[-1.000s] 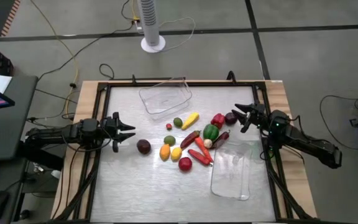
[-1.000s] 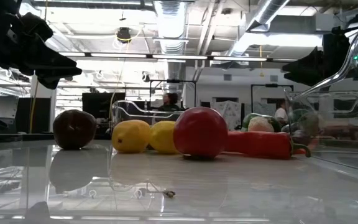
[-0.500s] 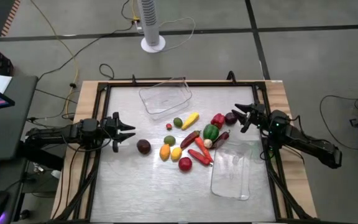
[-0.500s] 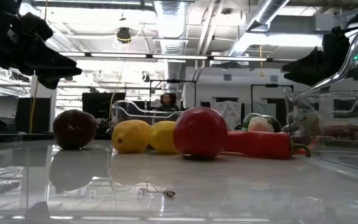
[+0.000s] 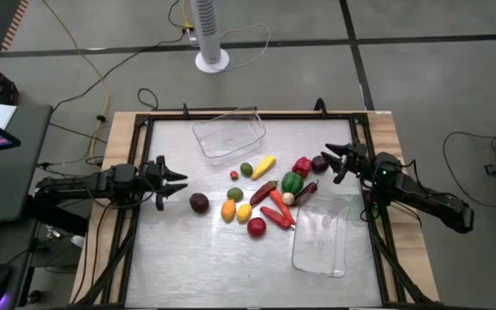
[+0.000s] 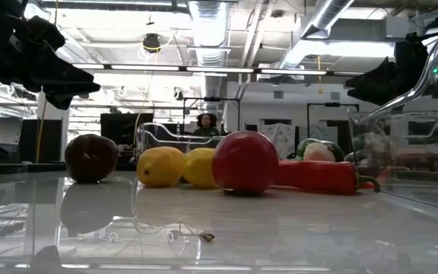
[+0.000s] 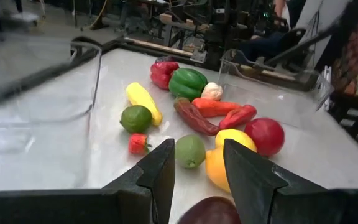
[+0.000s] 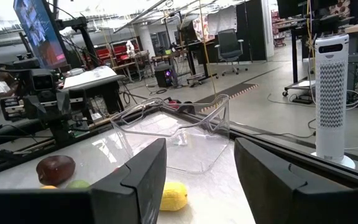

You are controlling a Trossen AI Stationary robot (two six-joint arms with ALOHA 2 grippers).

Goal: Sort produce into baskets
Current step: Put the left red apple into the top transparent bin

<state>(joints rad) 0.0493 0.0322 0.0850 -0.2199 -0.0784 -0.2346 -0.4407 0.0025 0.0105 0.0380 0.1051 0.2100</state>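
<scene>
High view: left tool (image 5: 179,182), fingers partly open, hovers beside the dark purple fruit (image 5: 199,202) on the tabletop (image 5: 188,258). Right tool (image 5: 332,162), also partly open and holding nothing, sits next to a dark fruit (image 5: 319,163), near the clear basket (image 5: 321,235).

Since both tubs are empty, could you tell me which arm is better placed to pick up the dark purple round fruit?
Probably the left: the open left gripper sits just beside the dark purple round fruit, while the right gripper is across the pile.
</scene>
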